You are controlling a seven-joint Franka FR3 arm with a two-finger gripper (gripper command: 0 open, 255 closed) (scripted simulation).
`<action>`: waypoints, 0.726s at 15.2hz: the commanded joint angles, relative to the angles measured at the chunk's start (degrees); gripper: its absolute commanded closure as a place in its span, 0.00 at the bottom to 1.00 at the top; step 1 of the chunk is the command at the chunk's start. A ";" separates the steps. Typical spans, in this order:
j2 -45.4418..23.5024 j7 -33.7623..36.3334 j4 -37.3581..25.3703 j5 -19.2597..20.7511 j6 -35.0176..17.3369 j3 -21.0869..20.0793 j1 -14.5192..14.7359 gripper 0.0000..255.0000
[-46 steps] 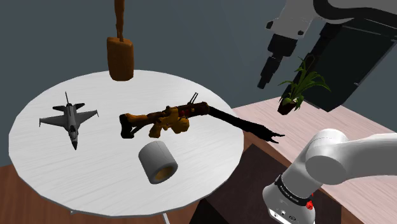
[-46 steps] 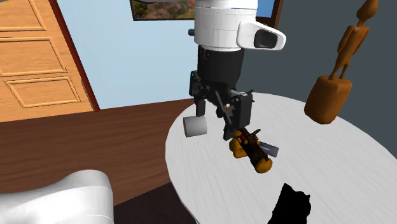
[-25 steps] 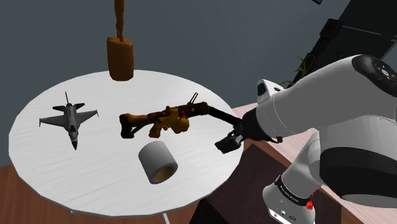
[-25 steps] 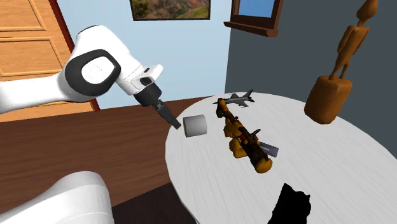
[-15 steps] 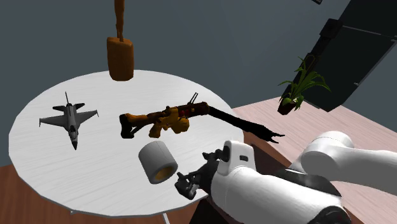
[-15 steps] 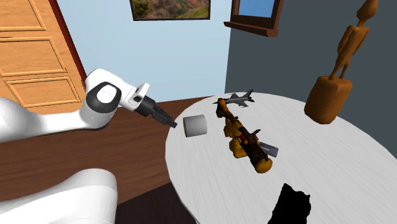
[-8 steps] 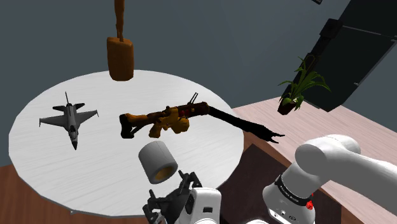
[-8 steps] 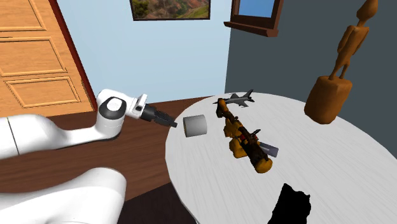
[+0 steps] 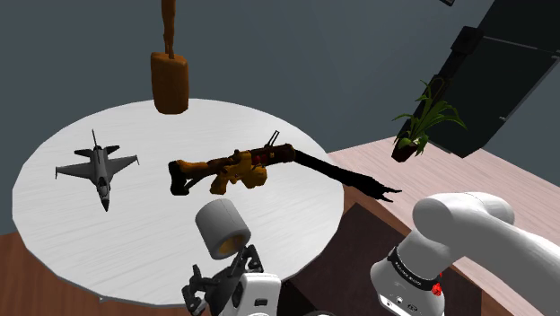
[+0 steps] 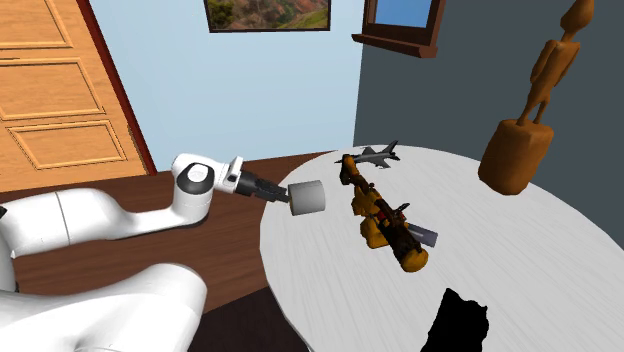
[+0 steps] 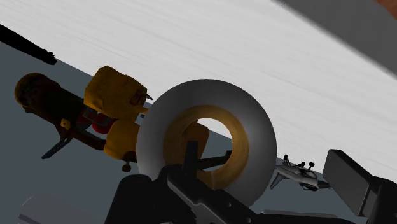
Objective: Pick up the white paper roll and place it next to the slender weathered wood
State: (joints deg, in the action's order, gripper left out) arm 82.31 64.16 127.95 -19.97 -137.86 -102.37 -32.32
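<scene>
- Round white table (image 9: pixel 54 224), bearing the rest.
- Brown wooden figure (image 9: pixel 170 81) at its 12 o'clock rim.
- Orange toy gun (image 9: pixel 224 169) mid-table, with a dark slender stick (image 9: pixel 345 178) running toward 3 o'clock.
- Pale grey paper roll (image 9: pixel 223 229) lying at 5 o'clock, near the rim.
- Black gripper (image 9: pixel 222 269) at the roll's 6 o'clock, fingers spread, clasping nothing.

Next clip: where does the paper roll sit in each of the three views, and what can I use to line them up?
Shoulder view: the paper roll lies on the round table near its lower edge, below the orange toy gun.
Second exterior view: the paper roll is at the table's left edge, left of the orange toy gun.
Wrist view: the paper roll is end-on, overlapping the orange toy gun.
Shared landmark: the orange toy gun.
</scene>
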 commanded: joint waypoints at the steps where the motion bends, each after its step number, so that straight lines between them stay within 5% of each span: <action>1: 0.17 -0.24 0.24 -0.32 -1.55 -0.54 -1.27 0.00; 9: 0.22 -0.29 0.29 -0.40 -1.94 -0.69 -1.60 0.00; 10: 0.22 -0.29 0.29 -0.40 -1.94 -0.69 -1.60 1.00; 11: 0.22 -0.29 0.29 -0.40 -1.94 -0.69 -1.60 1.00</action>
State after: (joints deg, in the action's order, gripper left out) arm 82.52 63.86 128.24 -20.37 -139.80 -103.05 -33.92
